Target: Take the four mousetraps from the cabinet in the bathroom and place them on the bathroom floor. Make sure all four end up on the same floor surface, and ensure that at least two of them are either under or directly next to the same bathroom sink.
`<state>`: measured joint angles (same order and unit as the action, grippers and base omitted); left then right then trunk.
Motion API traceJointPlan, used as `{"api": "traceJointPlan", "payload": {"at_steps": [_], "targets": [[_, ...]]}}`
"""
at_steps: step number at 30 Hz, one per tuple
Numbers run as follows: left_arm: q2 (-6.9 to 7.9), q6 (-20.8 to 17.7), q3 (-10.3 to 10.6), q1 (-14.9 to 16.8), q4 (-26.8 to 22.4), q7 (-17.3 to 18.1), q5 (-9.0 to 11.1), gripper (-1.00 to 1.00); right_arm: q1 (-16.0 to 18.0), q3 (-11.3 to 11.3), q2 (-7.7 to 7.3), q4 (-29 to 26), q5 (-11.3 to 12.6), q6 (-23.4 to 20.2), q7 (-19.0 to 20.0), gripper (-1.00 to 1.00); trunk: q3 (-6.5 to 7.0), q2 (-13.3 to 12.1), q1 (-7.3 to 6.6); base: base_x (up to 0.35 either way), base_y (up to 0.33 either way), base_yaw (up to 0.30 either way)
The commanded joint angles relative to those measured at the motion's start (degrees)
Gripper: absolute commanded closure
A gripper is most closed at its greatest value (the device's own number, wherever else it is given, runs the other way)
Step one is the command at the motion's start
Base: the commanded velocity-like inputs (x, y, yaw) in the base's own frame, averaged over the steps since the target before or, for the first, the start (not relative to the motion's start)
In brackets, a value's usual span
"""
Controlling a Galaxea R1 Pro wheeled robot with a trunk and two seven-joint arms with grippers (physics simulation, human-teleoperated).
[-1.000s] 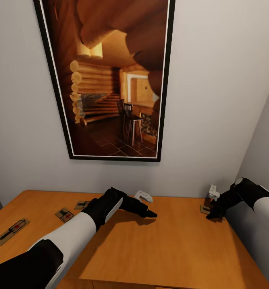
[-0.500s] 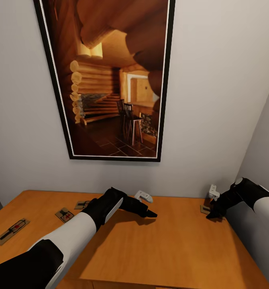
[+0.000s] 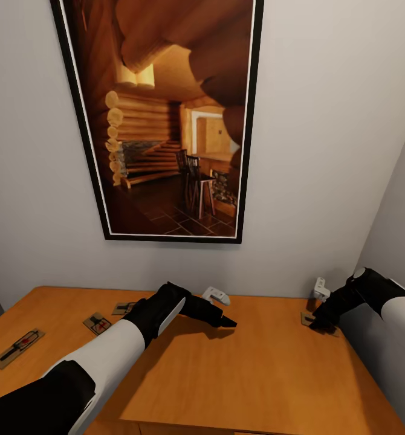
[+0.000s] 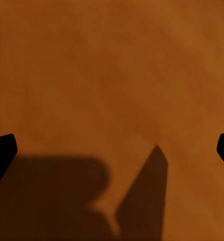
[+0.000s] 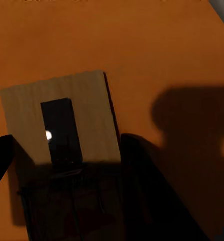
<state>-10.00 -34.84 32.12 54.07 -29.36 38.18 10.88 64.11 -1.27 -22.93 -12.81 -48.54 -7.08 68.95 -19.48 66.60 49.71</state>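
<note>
The cabinet's [image 3: 257, 374] flat orange-brown top carries the mousetraps. Three lie at its left: one [image 3: 18, 347] near the left edge, one [image 3: 98, 323] further in, and one [image 3: 124, 308] partly behind my left forearm. A fourth mousetrap [image 3: 307, 316] [image 5: 62, 125] lies at the right end by the wall. My right gripper [image 3: 321, 324] [image 5: 67, 165] is down over it, open, with a finger on either side of the board. My left gripper [image 3: 225, 321] [image 4: 112, 150] hovers open over bare wood [image 4: 112, 75] at mid-cabinet, holding nothing.
A large black-framed picture [image 3: 166, 121] of a log interior hangs on the grey wall behind the cabinet. A side wall [image 3: 396, 229] closes in on the right, right beside my right arm. The cabinet's front edge [image 3: 226, 426] runs along the bottom of the head view.
My right gripper has sunk slightly and edged left onto the right-hand mousetrap. The left arm and the other traps have not moved.
</note>
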Motion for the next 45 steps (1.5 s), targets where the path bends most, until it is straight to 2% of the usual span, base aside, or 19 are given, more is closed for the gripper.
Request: {"api": "traceJointPlan", "payload": {"at_steps": [1, 12, 17, 26, 45], "targets": [[0.00, -0.5, 0.1, 0.1, 0.0, -0.1, 0.5, -1.00, 0.0, -0.8, -0.02, 0.4, 0.2, -1.0, 0.4, 1.00, -0.09, 0.0, 0.01, 0.000, 0.000, 0.000], [0.00, -0.3, 0.1, 0.1, 0.0, -0.1, 0.5, -1.00, 0.0, -0.8, -0.01, 0.3, 0.2, -1.0, 0.3, 1.00, -0.09, 0.0, 0.01, 0.000, 0.000, 0.000], [0.00, 2.1, 0.1, 0.1, 0.0, -0.1, 0.6, -1.00, 0.0, -0.8, -0.01, 0.3, 0.2, -1.0, 0.4, 1.00, -0.09, 0.0, 0.01, 0.000, 0.000, 0.000], [0.00, 2.7, 0.2, 0.1, 0.0, 0.0, 0.7, -1.00, 0.0, -0.8, -0.01, 0.3, 0.2, -0.9, 0.4, 1.00, -0.09, 0.0, 0.01, 0.000, 0.000, 0.000], [0.00, 2.8, 0.1, 0.1, 0.0, 0.0, 0.6, -1.00, 0.0, -0.8, 0.15, 0.3, 0.2, -0.7, 0.7, 1.00, 3.32, -7.6, -4.16, 0.000, 0.000, 0.000]]}}
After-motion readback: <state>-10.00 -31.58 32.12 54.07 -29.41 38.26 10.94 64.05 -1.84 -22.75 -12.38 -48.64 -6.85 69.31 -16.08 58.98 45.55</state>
